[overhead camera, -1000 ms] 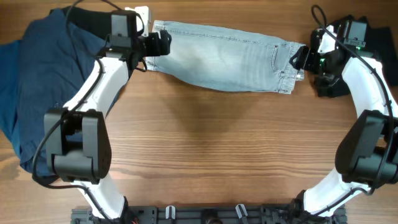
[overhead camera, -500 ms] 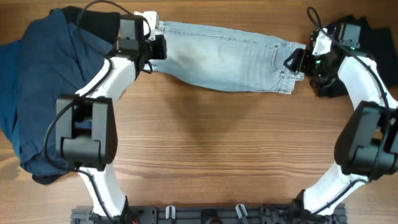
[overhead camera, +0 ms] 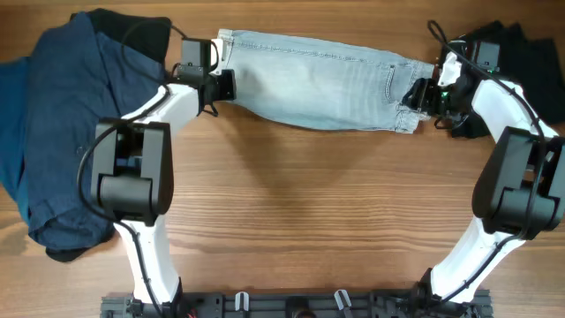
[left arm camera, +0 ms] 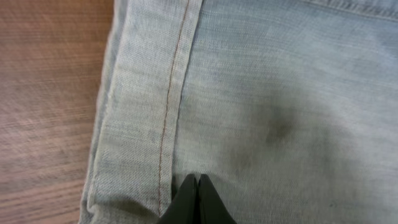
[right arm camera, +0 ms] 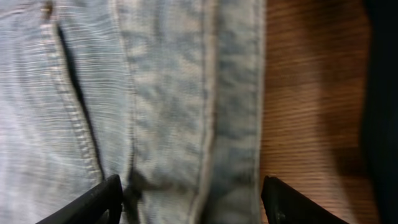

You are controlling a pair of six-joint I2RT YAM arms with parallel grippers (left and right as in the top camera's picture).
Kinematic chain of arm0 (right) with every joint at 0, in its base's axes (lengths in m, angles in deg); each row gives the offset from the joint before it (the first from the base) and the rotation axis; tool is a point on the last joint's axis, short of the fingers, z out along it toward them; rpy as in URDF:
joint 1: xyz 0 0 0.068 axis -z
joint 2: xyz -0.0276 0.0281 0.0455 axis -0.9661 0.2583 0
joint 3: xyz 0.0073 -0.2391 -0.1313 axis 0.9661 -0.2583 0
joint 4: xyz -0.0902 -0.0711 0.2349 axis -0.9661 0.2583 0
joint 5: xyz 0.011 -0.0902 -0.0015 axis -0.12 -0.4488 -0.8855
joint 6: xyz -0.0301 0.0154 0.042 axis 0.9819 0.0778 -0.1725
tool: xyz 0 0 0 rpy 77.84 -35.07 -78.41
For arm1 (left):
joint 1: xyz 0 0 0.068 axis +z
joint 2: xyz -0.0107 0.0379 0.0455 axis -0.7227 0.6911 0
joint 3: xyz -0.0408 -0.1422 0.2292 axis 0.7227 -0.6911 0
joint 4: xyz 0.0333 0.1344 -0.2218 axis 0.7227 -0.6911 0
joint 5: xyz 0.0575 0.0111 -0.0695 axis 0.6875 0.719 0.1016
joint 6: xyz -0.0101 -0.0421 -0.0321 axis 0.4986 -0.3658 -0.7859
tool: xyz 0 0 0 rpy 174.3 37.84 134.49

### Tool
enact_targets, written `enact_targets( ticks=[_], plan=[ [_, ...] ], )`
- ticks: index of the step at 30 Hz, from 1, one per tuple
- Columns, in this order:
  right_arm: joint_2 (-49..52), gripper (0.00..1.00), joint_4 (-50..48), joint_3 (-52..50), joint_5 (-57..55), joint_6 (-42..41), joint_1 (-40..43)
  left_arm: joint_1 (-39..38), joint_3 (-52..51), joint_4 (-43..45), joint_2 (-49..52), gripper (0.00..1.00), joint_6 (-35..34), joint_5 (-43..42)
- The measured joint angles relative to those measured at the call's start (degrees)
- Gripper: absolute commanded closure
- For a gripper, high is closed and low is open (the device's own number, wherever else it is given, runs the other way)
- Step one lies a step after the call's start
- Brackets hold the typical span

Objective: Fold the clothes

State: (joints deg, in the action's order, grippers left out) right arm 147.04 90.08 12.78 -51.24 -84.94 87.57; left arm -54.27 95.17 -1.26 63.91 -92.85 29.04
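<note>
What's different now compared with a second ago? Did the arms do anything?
The left gripper slid slightly nearer along the hem end of the denim shorts; the right gripper crept inward over the waistband end. The shorts and the dark blue garment stayed put.

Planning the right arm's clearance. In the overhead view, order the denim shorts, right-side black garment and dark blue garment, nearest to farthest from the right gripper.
From the right gripper:
1. denim shorts, directly beneath it.
2. black garment, just right.
3. dark blue garment, far left.
</note>
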Motion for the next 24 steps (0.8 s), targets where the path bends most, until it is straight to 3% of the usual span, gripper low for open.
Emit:
enact_targets(
  ticks=[10, 13, 14, 16, 17, 19, 24],
  plan=[
    [1.09, 0.28, -0.44, 0.00, -2.45, 0.07, -0.59, 0.00, 0.46, -0.81, 0.44, 0.96, 0.00, -0.04],
    [2.97, 0.32, -1.27, 0.76, 0.07, 0.96, -1.01, 0.00, 0.92, -1.64, 0.68, 0.96, 0.00, -0.04],
    [3.39, 0.36, -1.33, 1.09, 0.85, 1.09, -1.07, 0.00, 1.11, -1.88, 0.74, 0.96, 0.00, -0.04],
    [4.04, 0.58, -1.86, 1.62, 2.71, 1.42, -1.09, 0.00, 1.29, -2.12, 0.85, 0.96, 0.00, -0.04],
    [4.52, 0.77, -2.25, 1.75, 4.24, 1.57, -1.09, 0.00, 1.38, -2.16, 0.87, 0.96, 0.00, -0.04],
    [5.49, 0.96, -2.86, 1.79, 7.43, 1.49, -1.09, 0.00, 1.44, -2.29, 0.90, 0.96, 0.00, -0.04],
    [6.10, 0.96, -2.40, 1.77, 10.86, -0.50, -0.33, 0.00, 1.51, -2.34, 0.94, 0.96, -0.24, -0.04]
  ],
)
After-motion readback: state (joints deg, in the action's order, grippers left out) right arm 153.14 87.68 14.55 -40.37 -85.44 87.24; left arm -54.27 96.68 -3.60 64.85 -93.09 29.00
